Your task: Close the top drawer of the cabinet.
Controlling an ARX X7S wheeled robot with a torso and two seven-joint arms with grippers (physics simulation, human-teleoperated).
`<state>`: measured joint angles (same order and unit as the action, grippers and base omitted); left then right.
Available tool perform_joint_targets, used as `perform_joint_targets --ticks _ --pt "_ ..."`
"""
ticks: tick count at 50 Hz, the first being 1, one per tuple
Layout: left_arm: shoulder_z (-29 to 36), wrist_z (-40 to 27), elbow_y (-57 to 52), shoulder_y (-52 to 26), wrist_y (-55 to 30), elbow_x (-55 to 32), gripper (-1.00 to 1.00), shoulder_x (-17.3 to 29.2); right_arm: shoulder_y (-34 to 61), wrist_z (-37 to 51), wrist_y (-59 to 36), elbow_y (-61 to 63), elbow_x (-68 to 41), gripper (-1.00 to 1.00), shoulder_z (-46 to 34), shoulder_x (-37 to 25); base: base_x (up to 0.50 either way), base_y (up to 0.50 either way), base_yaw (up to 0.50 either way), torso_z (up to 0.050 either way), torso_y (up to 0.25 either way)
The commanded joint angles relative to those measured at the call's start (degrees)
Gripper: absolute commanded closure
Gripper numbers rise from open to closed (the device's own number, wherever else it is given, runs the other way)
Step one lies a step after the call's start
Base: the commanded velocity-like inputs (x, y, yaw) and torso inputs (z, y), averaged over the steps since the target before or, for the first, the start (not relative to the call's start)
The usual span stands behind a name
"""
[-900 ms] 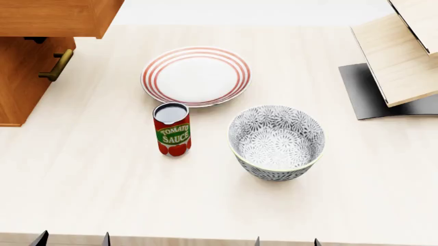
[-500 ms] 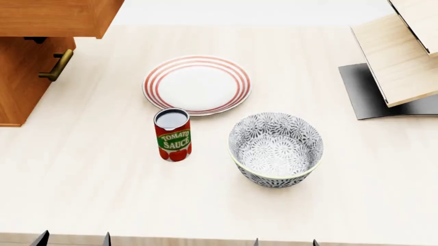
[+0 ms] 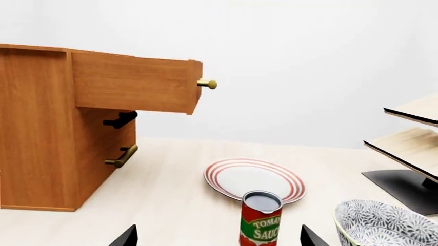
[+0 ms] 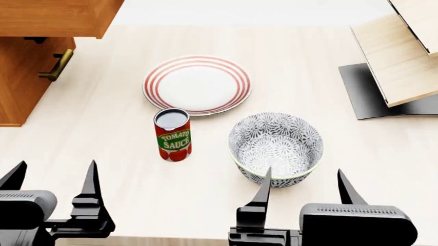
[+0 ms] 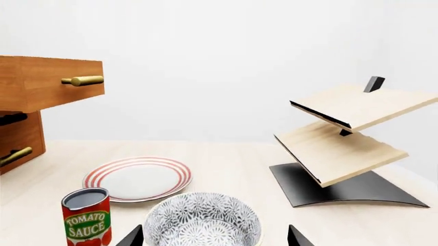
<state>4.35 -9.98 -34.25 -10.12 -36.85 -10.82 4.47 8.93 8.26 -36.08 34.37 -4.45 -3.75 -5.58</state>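
At the far left of the table stands the cabinet (image 3: 41,128), and its top drawer (image 3: 133,84) is pulled well out, overhanging the lower drawer front (image 3: 106,148) with the brass handle (image 3: 206,83) sticking out from its face. From the head view only the drawer's underside corner (image 4: 58,18) shows at the top left, unchanged from half a second ago.

What has changed is down at the near edge of the table. The left gripper (image 4: 51,192) has come up into the head view, where before only dark tips poked over the edge. Its two black fingers (image 4: 90,179) stand wide apart with nothing between them, well short of the cabinet.

Moving right, the tomato sauce can (image 4: 172,134) stands upright just in front of the red-striped plate (image 4: 197,84), both where they were a moment ago. Beside the can sits the patterned bowl (image 4: 276,146), also unmoved.

The right gripper (image 4: 304,189) has risen into sight too, its fingers (image 4: 263,192) spread open and empty; one tip overlaps the bowl's near rim in the head view, though I cannot tell whether it touches. At the far right the pale wooden slanted shelf (image 5: 342,133) rests on its black base (image 5: 349,189), well apart from everything else.
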Motion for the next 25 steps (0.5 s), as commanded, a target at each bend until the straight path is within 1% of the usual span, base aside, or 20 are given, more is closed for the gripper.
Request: perform_joint_targets --ticks 1,7,9,11,12,13,15,25 --pt "0.42 -2.84 -10.96 -3.49 -10.41 -2.7 -1.0 0.36 2.98 1.73 -10.16 9.49 -0.41 -1.0 -1.03 -1.53 0.0 0.0 0.0 0.0 0.0" --pt "1.25 -3.39 -10.03 -3.05 -9.06 -2.44 -1.0 1.03 2.58 2.26 -9.08 8.05 -0.07 -1.0 -1.68 -1.97 0.0 0.0 0.0 0.0 0.0" --pt "1.0 -3.47 -9.87 -2.97 -8.99 -2.76 -1.0 1.15 3.18 2.76 -10.88 7.73 0.65 -1.0 -2.66 -2.4 0.0 0.0 0.0 0.0 0.0" --pt "0.91 -3.61 -9.87 -2.74 -8.86 -2.93 -1.0 1.33 2.91 2.78 -10.19 8.08 0.35 -1.0 -2.77 -2.21 0.0 0.0 0.0 0.0 0.0" --pt "0.77 -3.62 -9.88 -2.7 -8.89 -3.17 -1.0 1.35 3.36 2.05 -12.62 8.42 -0.95 -1.0 -2.24 -2.0 0.0 0.0 0.0 0.0 0.0" --pt "0.8 -3.67 -9.74 -2.68 -8.74 -3.22 -1.0 1.4 3.49 1.79 -12.78 8.43 -1.38 -1.0 -2.09 -1.97 0.0 0.0 0.0 0.0 0.0" --pt "1.04 -3.75 -9.27 -2.52 -8.25 -3.18 -1.0 1.56 3.61 2.48 -13.7 8.39 -0.68 -1.0 -2.68 -2.29 0.42 0.0 0.0 0.0 0.0" --pt "1.21 -4.09 -7.6 -2.21 -6.62 -3.5 -1.0 2.06 3.07 3.03 -10.89 6.47 -0.34 -1.0 -3.95 -2.77 0.5 0.0 0.0 0.0 0.0"
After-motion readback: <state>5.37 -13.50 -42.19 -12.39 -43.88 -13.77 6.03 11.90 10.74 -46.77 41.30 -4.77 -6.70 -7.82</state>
